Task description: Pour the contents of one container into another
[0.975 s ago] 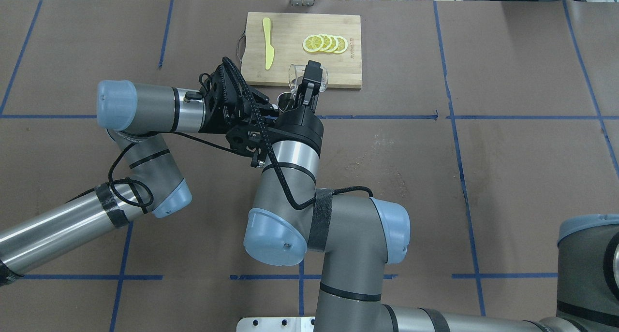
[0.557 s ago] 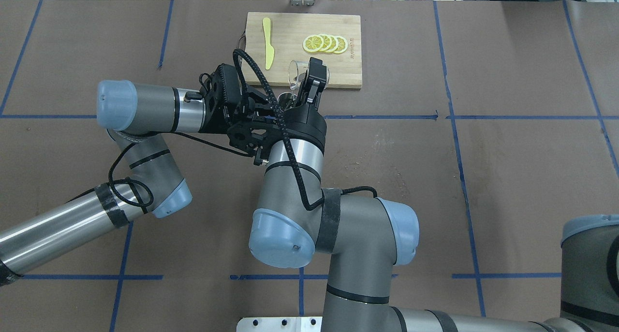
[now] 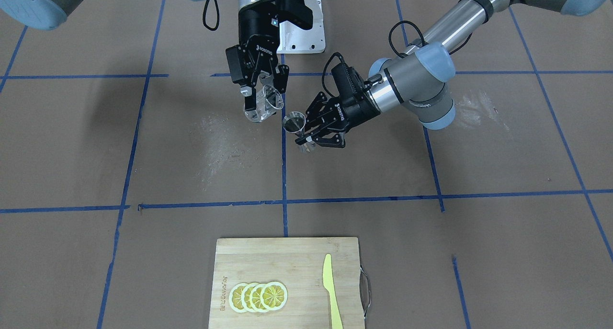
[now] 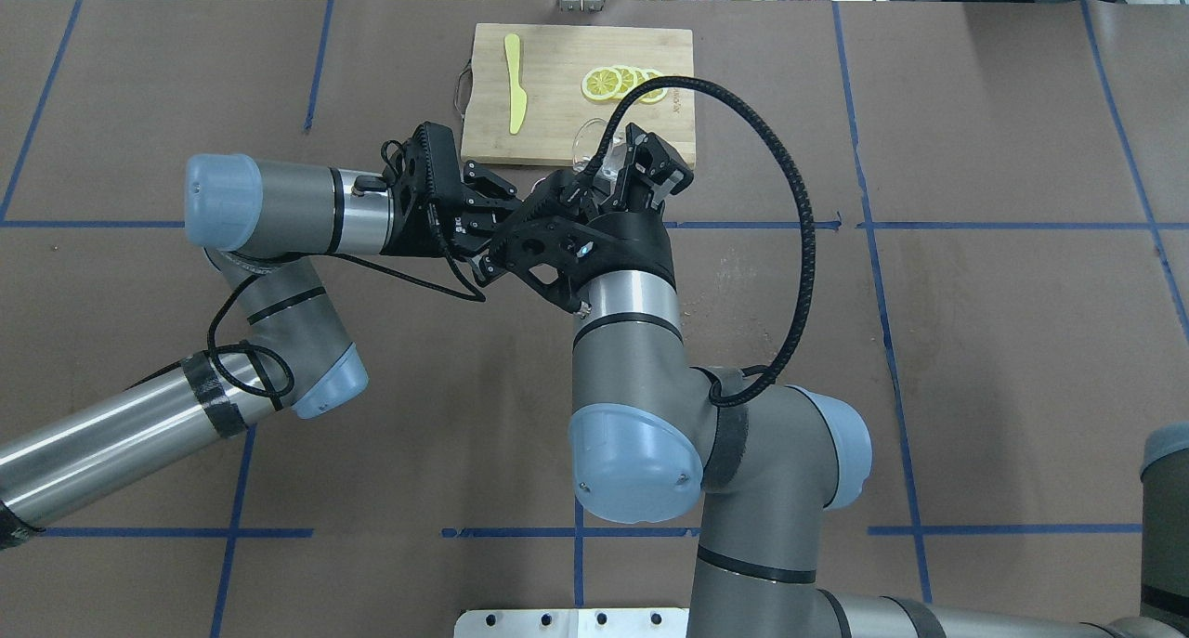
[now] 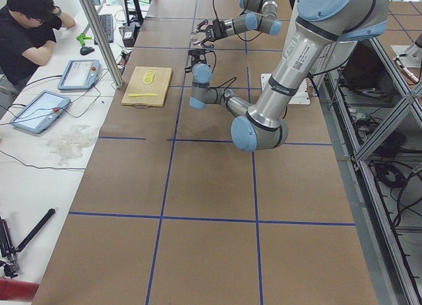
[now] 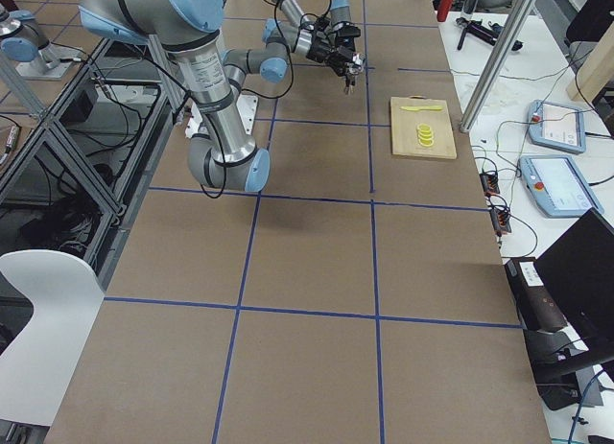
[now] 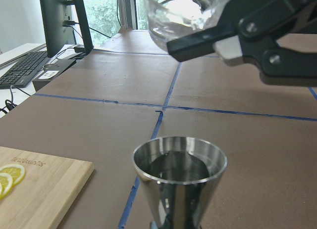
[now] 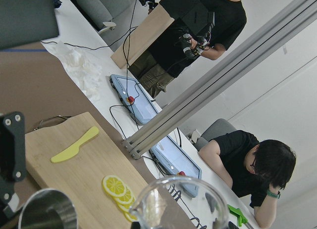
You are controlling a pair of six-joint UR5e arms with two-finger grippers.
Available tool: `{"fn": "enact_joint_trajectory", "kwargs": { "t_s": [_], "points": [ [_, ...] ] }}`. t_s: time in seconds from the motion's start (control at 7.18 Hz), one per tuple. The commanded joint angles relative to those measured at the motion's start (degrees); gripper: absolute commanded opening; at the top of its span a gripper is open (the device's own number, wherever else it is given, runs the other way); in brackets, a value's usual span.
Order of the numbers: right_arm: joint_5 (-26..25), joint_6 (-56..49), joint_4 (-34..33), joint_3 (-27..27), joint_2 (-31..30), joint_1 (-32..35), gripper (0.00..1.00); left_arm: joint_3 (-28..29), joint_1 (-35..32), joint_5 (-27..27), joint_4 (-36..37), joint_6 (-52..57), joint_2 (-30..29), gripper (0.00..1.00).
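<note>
Between the jaws of the right gripper (image 3: 262, 92) I have the clear glass (image 3: 262, 107) clamped and tipped, just above and to one side of the left gripper (image 3: 307, 130), whose jaws are clenched on the upright steel jigger (image 3: 294, 123). Reads as the pour step, lip seemingly not over the jigger now; next move needs the glass turned back upright and moved away from that rim, slowly, to avoid spilling.

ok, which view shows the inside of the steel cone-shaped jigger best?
Left wrist view: the steel cone-shaped jigger is close, with its rim and interior visible. Front-facing shows it small; right wrist catches only its rim at the corner; overhead hides it behind the right arm.
</note>
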Motion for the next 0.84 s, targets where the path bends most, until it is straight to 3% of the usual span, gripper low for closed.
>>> {"fn": "enact_joint_trajectory", "kwargs": {
  "t_s": [0.0, 0.28, 0.7],
  "points": [
    [4.16, 6.0, 0.34, 2.91, -0.73, 0.75, 0.0, 0.0, -0.09, 0.07, -0.24, 0.0, 0.0, 0.0],
    [8.66, 11.38, 0.34, 4.77, -3.62, 3.12, 0.0, -1.66, -0.53, -0.02, -0.24, -1.31, 1.05, 0.0],
    [9.29, 11.49, 0.43, 5.04, -5.31, 4.62, 0.0, -5.79, -2.36, -0.02, -0.42, -2.19, 5.17, 0.0]
  ]
}}
